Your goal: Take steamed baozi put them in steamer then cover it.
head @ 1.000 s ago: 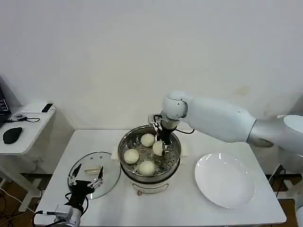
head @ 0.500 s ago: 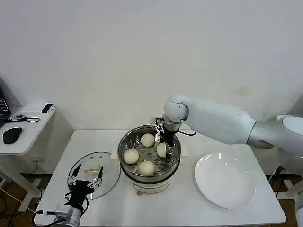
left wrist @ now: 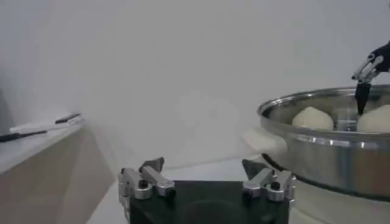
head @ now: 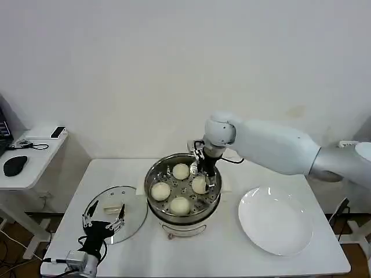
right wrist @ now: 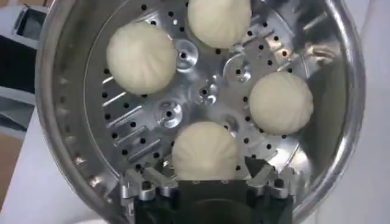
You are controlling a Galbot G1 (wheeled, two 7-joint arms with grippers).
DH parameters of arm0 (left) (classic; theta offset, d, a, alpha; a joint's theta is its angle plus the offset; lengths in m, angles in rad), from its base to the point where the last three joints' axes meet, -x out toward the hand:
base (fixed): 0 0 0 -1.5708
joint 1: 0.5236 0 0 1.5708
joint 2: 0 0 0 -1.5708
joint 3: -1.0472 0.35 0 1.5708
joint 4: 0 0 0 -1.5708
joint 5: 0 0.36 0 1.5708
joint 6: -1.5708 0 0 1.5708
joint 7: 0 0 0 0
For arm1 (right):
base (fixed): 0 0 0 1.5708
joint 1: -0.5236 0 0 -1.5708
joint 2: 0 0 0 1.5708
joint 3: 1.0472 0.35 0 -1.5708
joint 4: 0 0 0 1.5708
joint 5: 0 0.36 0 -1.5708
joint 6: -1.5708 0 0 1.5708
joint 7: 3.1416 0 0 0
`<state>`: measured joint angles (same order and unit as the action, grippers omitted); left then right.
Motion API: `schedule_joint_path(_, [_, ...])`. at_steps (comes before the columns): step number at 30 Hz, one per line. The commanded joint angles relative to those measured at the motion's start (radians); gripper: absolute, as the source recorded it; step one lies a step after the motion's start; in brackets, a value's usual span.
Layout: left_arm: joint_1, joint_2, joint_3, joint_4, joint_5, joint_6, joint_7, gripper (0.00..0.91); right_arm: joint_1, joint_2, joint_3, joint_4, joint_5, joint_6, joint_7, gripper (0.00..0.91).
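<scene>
We see four off-white baozi (right wrist: 206,150) sitting apart on the perforated tray of the shiny steel steamer (head: 156,200), mid-table. The glass cover (head: 137,211), cream handle up, lies flat on the table just beside the steamer's left side.

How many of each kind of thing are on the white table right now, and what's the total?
Steamed baozi: 4, all in the steamer
Steamer: 1
Cover: 1, lying on the table beside the steamer
White plate: 1
Total: 7
</scene>
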<state>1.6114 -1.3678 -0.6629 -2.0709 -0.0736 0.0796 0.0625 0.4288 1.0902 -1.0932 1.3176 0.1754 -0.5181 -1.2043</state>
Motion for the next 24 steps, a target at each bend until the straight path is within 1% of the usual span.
schedule_joint_path(1, [0.005,-0.002,0.001,-0.008,0.002,0.001,0.0,0.907,0.055,-0.197,0.158,0.116,0.089,0.005,0.007,0.907])
schedule_joint_path(2, [0.006,-0.001,0.001,-0.01,0.002,0.002,0.0,0.907,0.053,-0.212,0.176,0.125,0.097,0.004,0.008,0.907])
schedule_joint_path(5, [0.011,-0.001,0.001,-0.019,0.003,0.003,0.0,0.907,0.018,-0.289,0.304,0.146,0.112,0.005,0.031,0.907])
schedule_joint_path(6, [0.012,0.001,0.001,-0.02,0.002,0.003,-0.001,0.907,0.004,-0.304,0.337,0.149,0.121,0.006,0.048,0.907])
schedule_joint_path(7, [0.013,0.001,0.001,-0.022,-0.002,0.001,-0.002,0.907,-0.026,-0.347,0.395,0.159,0.132,0.016,0.079,0.907])
schedule_joint_path(8, [0.013,0.001,0.001,-0.023,-0.004,0.0,-0.003,0.907,-0.058,-0.373,0.444,0.172,0.132,0.019,0.101,0.907])
schedule_joint_path(9, [0.011,-0.001,0.001,-0.024,-0.01,-0.002,-0.004,0.907,-0.091,-0.401,0.499,0.183,0.133,0.031,0.138,0.907])
schedule_joint_path(10, [0.008,-0.004,0.0,-0.026,-0.021,-0.004,-0.009,0.907,-0.134,-0.436,0.573,0.206,0.149,0.043,0.201,0.907])
schedule_joint_path(11, [0.005,-0.007,-0.001,-0.026,-0.028,-0.005,-0.011,0.907,-0.188,-0.458,0.629,0.231,0.171,0.046,0.243,0.907])
schedule_joint_path(13, [0.003,-0.009,-0.002,-0.027,-0.046,-0.007,-0.017,0.907,-0.298,-0.5,0.725,0.283,0.205,0.08,0.367,0.907])
schedule_joint_path(14, [0.003,-0.008,-0.002,-0.025,-0.054,-0.007,-0.021,0.907,-0.364,-0.515,0.786,0.305,0.226,0.095,0.472,0.907])
schedule_joint_path(15, [0.004,-0.006,-0.002,-0.023,-0.055,-0.007,-0.023,0.907,-0.401,-0.528,0.811,0.322,0.255,0.111,0.536,0.907])
schedule_joint_path(16, [0.005,-0.005,-0.001,-0.02,-0.053,-0.011,-0.024,0.907,-0.46,-0.551,0.852,0.35,0.327,0.124,0.633,0.907])
schedule_joint_path(17, [0.006,-0.006,-0.001,-0.018,-0.053,-0.013,-0.028,0.907,-0.497,-0.568,0.88,0.374,0.368,0.129,0.692,0.907])
schedule_joint_path(18, [0.008,-0.006,-0.001,-0.018,-0.052,-0.015,-0.031,0.907,-0.556,-0.589,0.941,0.394,0.396,0.139,0.742,0.907])
schedule_joint_path(20, [0.017,-0.01,-0.001,-0.028,-0.038,-0.022,-0.044,0.907,-0.678,-0.605,1.055,0.446,0.427,0.128,0.855,0.907])
schedule_joint_path(21, [0.024,-0.013,-0.002,-0.039,-0.017,-0.028,-0.048,0.907,-0.745,-0.615,1.092,0.469,0.46,0.16,0.943,0.907])
schedule_joint_path(22, [0.028,-0.012,-0.003,-0.045,-0.011,-0.03,-0.049,0.907,-0.782,-0.622,1.111,0.479,0.475,0.187,0.981,0.907])
schedule_joint_path(23, [0.033,-0.011,-0.003,-0.053,-0.009,-0.031,-0.054,0.907,-0.828,-0.624,1.152,0.491,0.48,0.198,1.007,0.907])
schedule_joint_path(24, [0.035,-0.011,-0.003,-0.059,-0.008,-0.031,-0.059,0.907,-0.913,-0.617,1.221,0.504,0.481,0.215,1.022,0.907])
